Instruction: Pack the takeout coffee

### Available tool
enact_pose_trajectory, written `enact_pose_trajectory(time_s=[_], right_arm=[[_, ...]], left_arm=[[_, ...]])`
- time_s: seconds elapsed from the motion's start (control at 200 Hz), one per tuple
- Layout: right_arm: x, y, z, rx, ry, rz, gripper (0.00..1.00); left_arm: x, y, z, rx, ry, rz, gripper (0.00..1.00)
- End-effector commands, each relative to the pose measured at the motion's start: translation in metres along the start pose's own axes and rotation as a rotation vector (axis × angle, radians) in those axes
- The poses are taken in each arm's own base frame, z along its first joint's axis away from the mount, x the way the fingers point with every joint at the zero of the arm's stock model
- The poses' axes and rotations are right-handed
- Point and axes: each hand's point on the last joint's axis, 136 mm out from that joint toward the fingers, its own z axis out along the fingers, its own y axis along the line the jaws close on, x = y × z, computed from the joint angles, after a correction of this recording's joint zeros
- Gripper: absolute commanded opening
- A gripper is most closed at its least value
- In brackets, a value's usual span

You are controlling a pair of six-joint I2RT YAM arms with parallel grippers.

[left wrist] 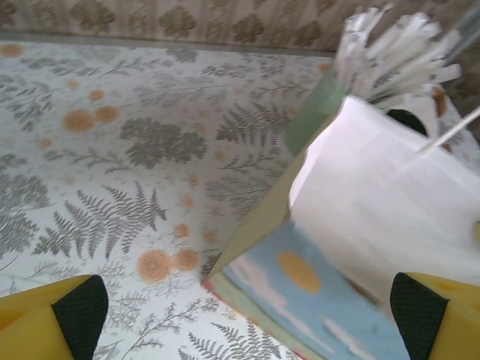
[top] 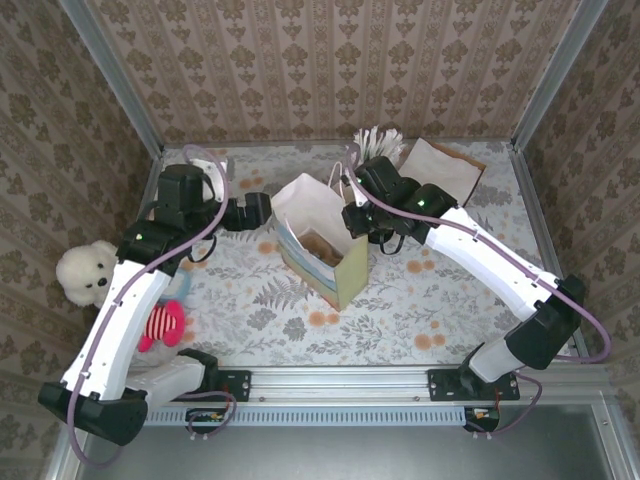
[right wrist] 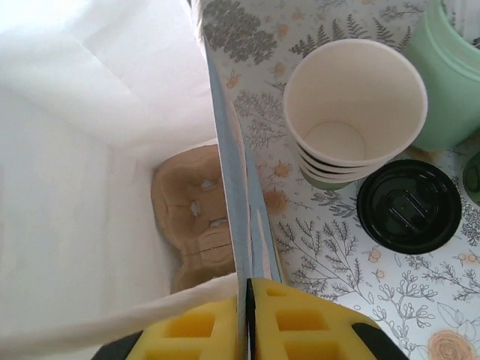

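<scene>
Starting at the far left, a white plush bear (top: 85,272) and a pink striped toy (top: 160,325) lie well to the left of the left tool (top: 262,211), back toward the arm bases. That left tool hangs over the fern-printed worktop (top: 420,310) with its yellow fingers (left wrist: 71,315) spread wide and nothing between them. It is just beside the left wall of the paper bag (top: 312,215), which stands upright with its mouth open. Across the bag, the right tool (right wrist: 247,300) is pinched closed on the top edge of the bag's right wall, the thin paper sandwiched between its yellow pads. Left of the right tool, down on the bag's floor, sits a brown cardboard cup carrier (right wrist: 187,217). Right of that tool, outside the bag, stands a stack of lidless cups (right wrist: 352,112). Just beside the stack, a loose black cup lid rests on the worktop. Farthest right, a pale-green cup (right wrist: 450,82) stands close to the stack, though whether they touch cannot be told. Its white sticks (left wrist: 394,52) show past the bag from the left tool's side.
</scene>
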Motion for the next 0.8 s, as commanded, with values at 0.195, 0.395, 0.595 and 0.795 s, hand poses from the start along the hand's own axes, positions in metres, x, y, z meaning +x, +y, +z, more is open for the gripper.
enact_pose_trajectory(time_s=[0.195, 0.395, 0.595, 0.795], right_arm=[[-0.009, 0.002, -0.001, 0.017, -0.013, 0.084, 0.22], [-0.013, 0.01, -0.033, -0.076, -0.007, 0.011, 0.59], [-0.015, -0.026, -0.084, -0.077, -0.07, -0.009, 0.85], [-0.009, -0.104, -0.097, 0.038, -0.195, 0.123, 1.0]], left_arm=[[-0.009, 0.019, 0.009, -0.094, -0.041, -0.074, 1.0], [-0.01, 0.021, 0.01, -0.103, -0.039, -0.08, 1.0], [-0.01, 0.022, 0.016, -0.097, -0.047, -0.097, 1.0], [-0.007, 0.039, 0.023, -0.184, -0.047, -0.182, 1.0]])
